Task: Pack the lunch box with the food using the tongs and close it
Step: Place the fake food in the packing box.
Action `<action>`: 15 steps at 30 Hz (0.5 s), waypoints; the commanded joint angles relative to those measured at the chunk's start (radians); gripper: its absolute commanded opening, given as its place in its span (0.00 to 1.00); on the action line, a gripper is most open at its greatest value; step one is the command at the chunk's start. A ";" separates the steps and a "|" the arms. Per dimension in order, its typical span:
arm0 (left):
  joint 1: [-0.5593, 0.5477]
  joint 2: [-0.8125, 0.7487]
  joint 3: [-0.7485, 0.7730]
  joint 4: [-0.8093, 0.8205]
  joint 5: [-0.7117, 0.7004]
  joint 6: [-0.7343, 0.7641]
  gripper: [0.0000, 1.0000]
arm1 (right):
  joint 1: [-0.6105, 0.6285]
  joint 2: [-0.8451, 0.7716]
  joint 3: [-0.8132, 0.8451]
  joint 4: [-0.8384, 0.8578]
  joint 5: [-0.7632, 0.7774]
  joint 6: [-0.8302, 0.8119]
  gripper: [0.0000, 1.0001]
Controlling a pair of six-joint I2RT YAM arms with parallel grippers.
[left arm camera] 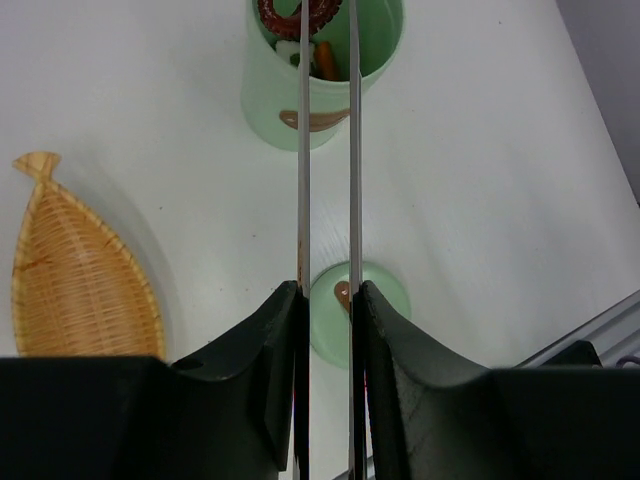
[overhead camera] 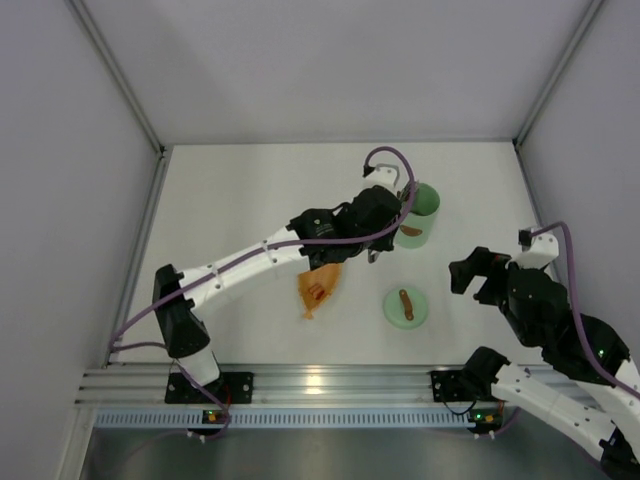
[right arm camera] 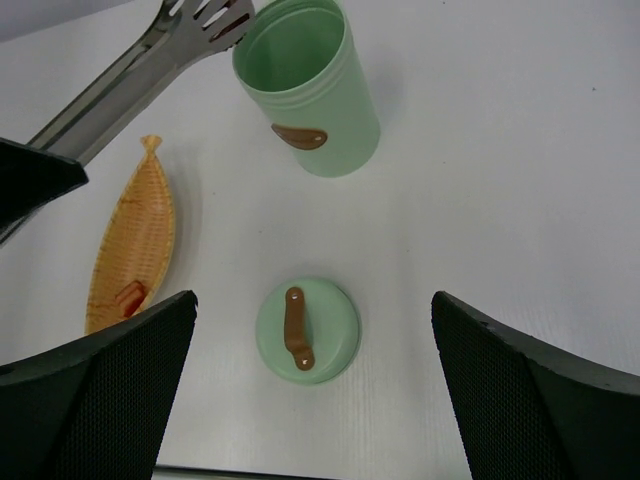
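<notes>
Mid-packing: pinching tongs (left arm camera: pixel 303 150) with left gripper (left arm camera: pixel 328 290), tips at box (left arm camera: pixel 270 100) mouth, food (left arm camera: pixel 325 60) inside. Holding right gripper (right arm camera: pixel 312 296) spread, empty. Next, likely: fetching 1 piece (right arm camera: pixel 130 296) from tray (right arm camera: pixel 150 200), then lidding.

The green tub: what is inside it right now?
Inside the tub lie food pieces, orange and pale. The tongs cross the opening, hiding part of them; the bottom cannot be seen.

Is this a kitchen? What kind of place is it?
Probably a robot lab booth, not a kitchen: a white table walled by plain grey panels, with two robot arms bolted to a metal rail.
</notes>
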 commanded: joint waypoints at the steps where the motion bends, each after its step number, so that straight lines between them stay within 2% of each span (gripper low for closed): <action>1: 0.004 0.039 0.070 0.141 0.029 0.048 0.23 | 0.010 -0.019 0.046 -0.032 0.035 0.000 1.00; 7: 0.004 0.125 0.136 0.144 0.040 0.059 0.24 | 0.010 -0.030 0.055 -0.050 0.041 0.000 0.99; 15: 0.005 0.138 0.146 0.127 0.030 0.065 0.41 | 0.010 -0.033 0.055 -0.046 0.042 -0.003 0.99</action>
